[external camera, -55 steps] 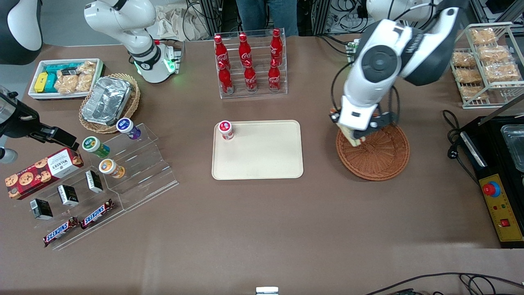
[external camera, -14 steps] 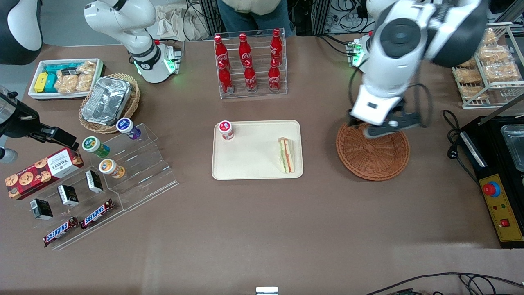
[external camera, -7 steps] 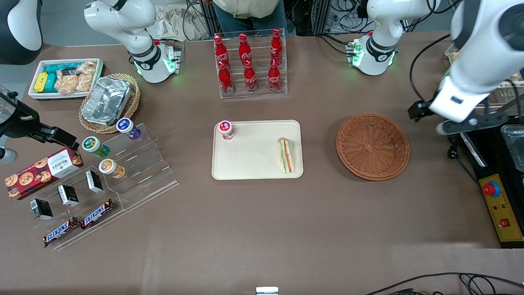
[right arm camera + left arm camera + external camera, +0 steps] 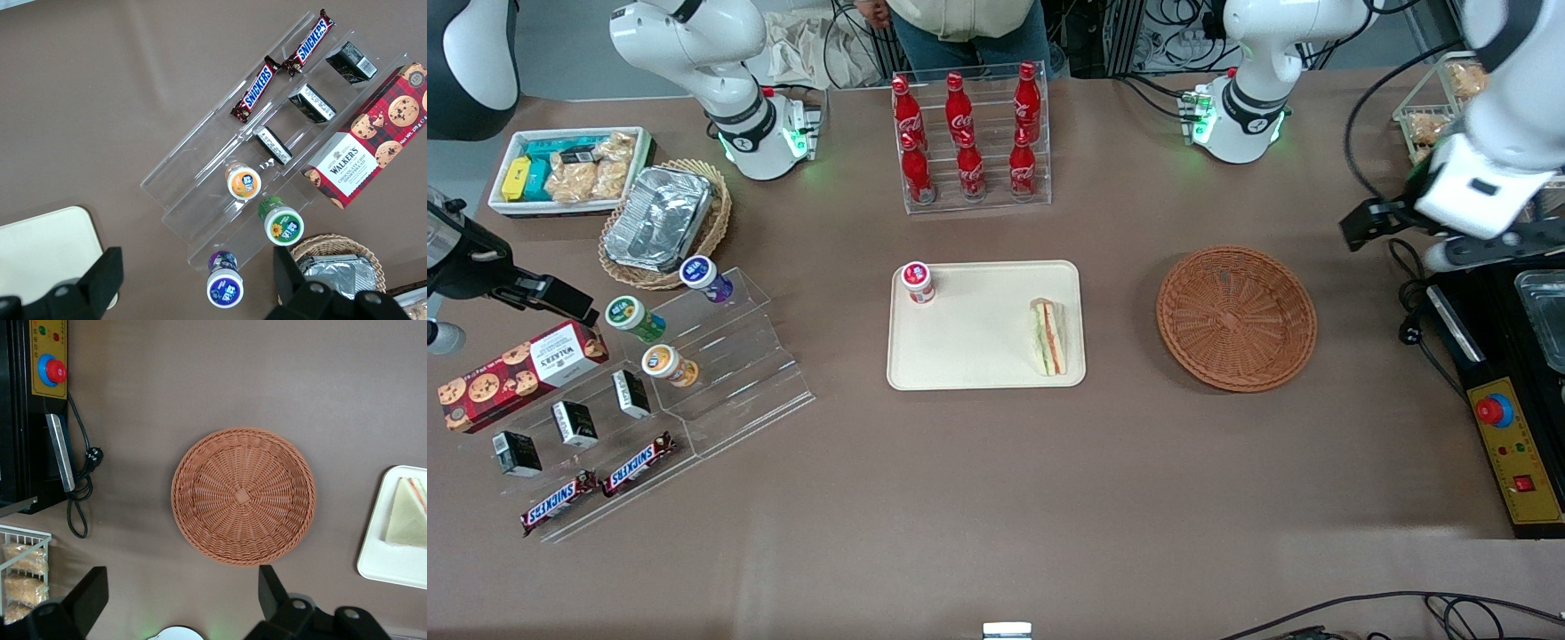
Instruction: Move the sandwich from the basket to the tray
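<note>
The sandwich [image 4: 1049, 338] lies on the cream tray [image 4: 978, 351], at the tray's edge nearest the basket. It also shows in the left wrist view [image 4: 405, 517], on a corner of the tray [image 4: 383, 568]. The reddish-brown wicker basket [image 4: 1236, 318] is empty and sits beside the tray, toward the working arm's end; the left wrist view shows its bare inside [image 4: 243, 497]. My left gripper [image 4: 1440, 253] [image 4: 181, 590] is open and empty. It hangs high above the table's working-arm end, away from the basket.
A red-capped cup [image 4: 917, 283] stands on the tray's corner away from the sandwich. A clear rack of cola bottles [image 4: 969, 133] is farther from the camera. A black machine with a yellow control box [image 4: 1516, 444] and a wire snack rack [image 4: 1432, 124] lie beneath and near the gripper.
Four seconds ago the gripper held the sandwich over the basket. The sandwich now lies on the tray. The open gripper has swung from above the basket toward the working arm's end.
</note>
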Available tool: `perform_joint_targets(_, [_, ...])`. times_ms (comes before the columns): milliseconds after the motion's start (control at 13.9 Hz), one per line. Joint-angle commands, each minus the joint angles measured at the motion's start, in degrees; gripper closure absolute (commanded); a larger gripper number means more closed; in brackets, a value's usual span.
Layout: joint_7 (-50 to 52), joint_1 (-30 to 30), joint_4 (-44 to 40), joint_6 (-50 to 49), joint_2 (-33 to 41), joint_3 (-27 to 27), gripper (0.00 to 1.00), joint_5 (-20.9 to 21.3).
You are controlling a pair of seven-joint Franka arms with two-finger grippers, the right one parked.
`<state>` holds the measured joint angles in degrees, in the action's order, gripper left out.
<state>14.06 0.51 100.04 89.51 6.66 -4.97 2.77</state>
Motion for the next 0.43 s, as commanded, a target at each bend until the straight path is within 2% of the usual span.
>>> perform_joint_targets(0, [-5.2, -2.8, 0.2, -2.2, 3.2, 7.0, 0.00, -2.4])
perform_joint_targets(360, [-8.1, -0.6, 0.2, -2.9, 3.4, 7.2, 0.00, -5.8])
